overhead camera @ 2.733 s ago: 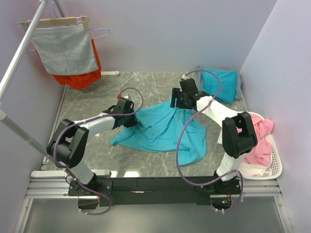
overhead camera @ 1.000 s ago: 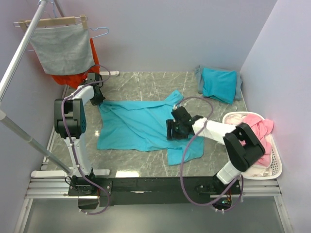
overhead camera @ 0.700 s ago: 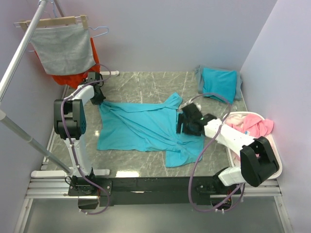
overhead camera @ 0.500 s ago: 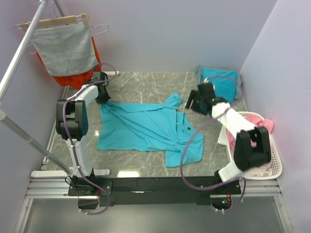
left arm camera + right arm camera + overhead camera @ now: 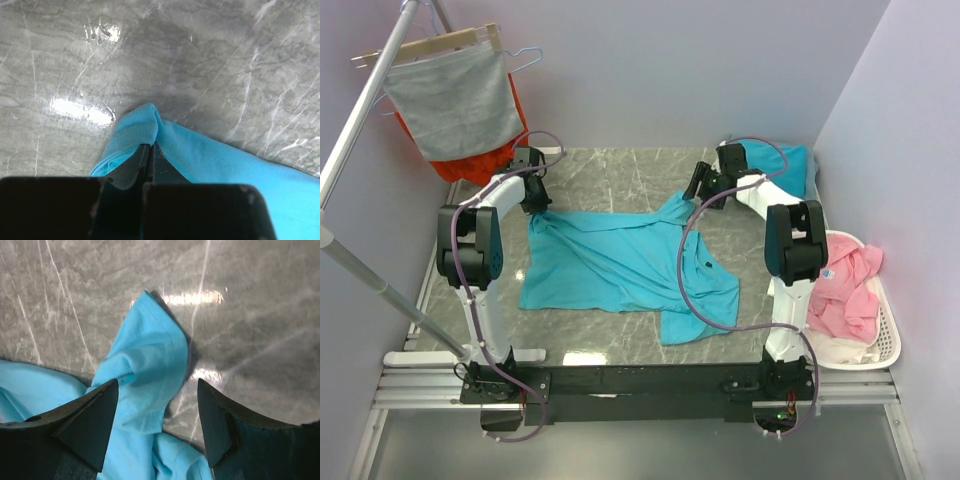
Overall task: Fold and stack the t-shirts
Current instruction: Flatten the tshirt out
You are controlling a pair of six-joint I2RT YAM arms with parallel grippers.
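The right gripper (image 5: 156, 390) is hovering over the shirt's (image 5: 610, 260) far right corner. I judge it should be dropping straight onto the hemmed tip and closing there, so both arms can be pulling the cloth flat on the table (image 5: 620, 170). Its jaws are standing wide, holding nothing. The left gripper (image 5: 150, 147) is pinching the far left corner tight. A folded shirt (image 5: 788, 168) is lying far right.

A grey cloth (image 5: 455, 100) and an orange garment (image 5: 475, 165) hang at the desk's (image 5: 620, 175) far-left corner; a clothes basket (image 5: 890, 340) adjoins its right edge.
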